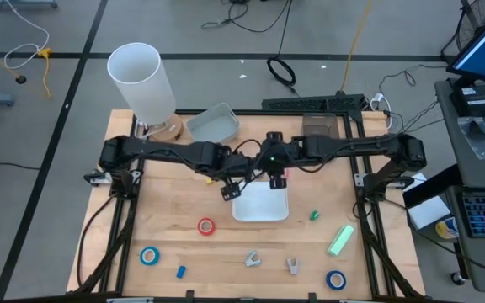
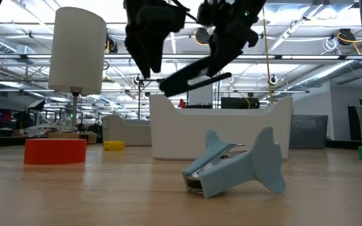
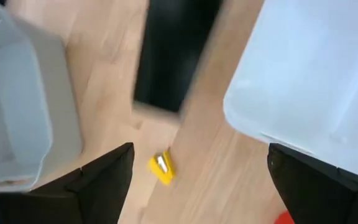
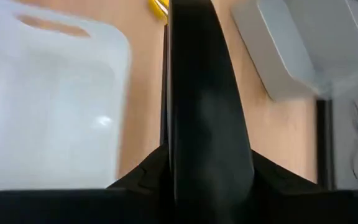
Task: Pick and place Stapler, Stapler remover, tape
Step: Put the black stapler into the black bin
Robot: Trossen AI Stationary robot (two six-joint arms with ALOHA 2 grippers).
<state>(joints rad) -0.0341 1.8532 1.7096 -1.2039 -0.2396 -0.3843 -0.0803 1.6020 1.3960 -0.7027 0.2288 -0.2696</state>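
While the stapler (image 2: 193, 75) hangs in the air above the counter (image 1: 175, 244), it is pinched in the right end effector (image 1: 276, 178), which grips it near one end. The low view shows its long axis tilted, with the free end dipping toward the left arm's side. From the right wrist, the black body runs straight out between that arm's fingers, with bare wood under it, the white bin (image 1: 263, 210) to one side and a grey bin (image 1: 213, 124) to the other. So the stapler seems to sit just past the white bin's far rim rather than over its middle (a judgement, since the overhead view hides it among the dark arms). The left end effector (image 1: 228, 189) hovers just beside it, fingers spread wide and holding nothing; its wrist camera sees the black shape ahead, blurred. The right arm is therefore the one that counts. If the white bin is the target, the drop calls for carrying the stapler toward the near side until its whole length is inside the walls. Well apart on the near counter lie a red tape (image 1: 206, 225), two blue ones (image 1: 149, 256), and two removers (image 1: 253, 259), all untouched.
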